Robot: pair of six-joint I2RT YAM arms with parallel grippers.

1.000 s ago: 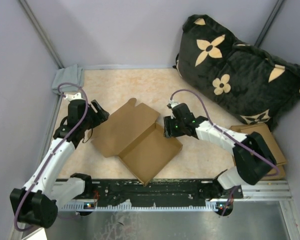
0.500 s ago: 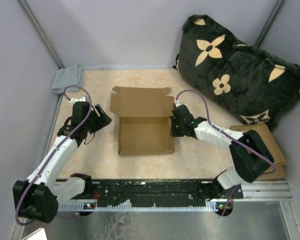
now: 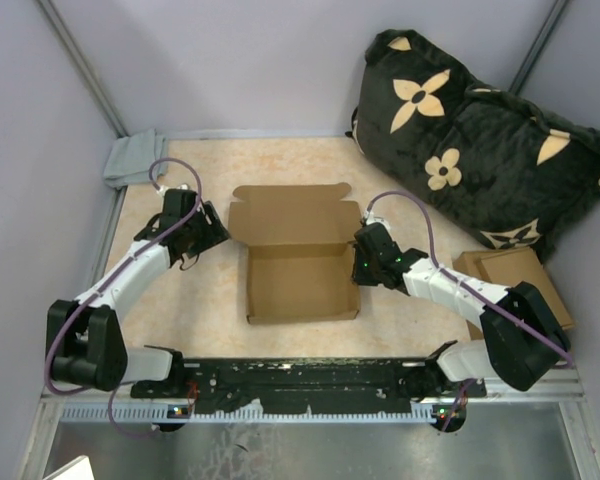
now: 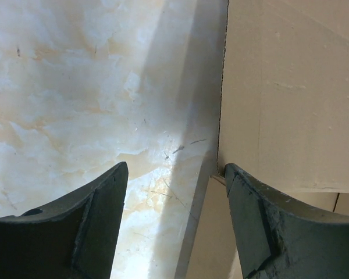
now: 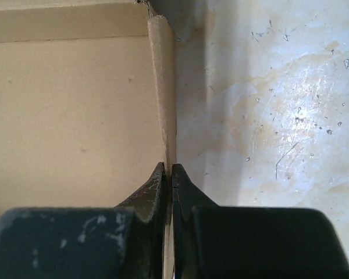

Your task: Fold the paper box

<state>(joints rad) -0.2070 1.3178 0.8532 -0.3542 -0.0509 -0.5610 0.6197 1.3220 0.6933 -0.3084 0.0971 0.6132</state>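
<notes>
The paper box (image 3: 295, 270) is plain brown cardboard, lying square on the marbled table with its lid panel folded up at the back. My right gripper (image 3: 358, 264) is shut on the box's right side wall (image 5: 163, 93); its two fingertips pinch the thin cardboard edge between them (image 5: 168, 168). My left gripper (image 3: 217, 232) stands wide open just left of the box's back left corner. In the left wrist view its gripper (image 4: 175, 174) straddles bare table, and the right fingertip (image 4: 250, 203) sits against the box's left edge (image 4: 279, 99).
A black cushion with tan flower shapes (image 3: 470, 130) fills the back right corner. A grey cloth (image 3: 135, 158) lies at the back left. More flat cardboard (image 3: 515, 275) rests at the right, by the right arm. Grey walls close in the table.
The box has turned from a diagonal lie to square with its back panel up. My right gripper has shut on the right wall. The left arm swung in toward the box's left corner.
</notes>
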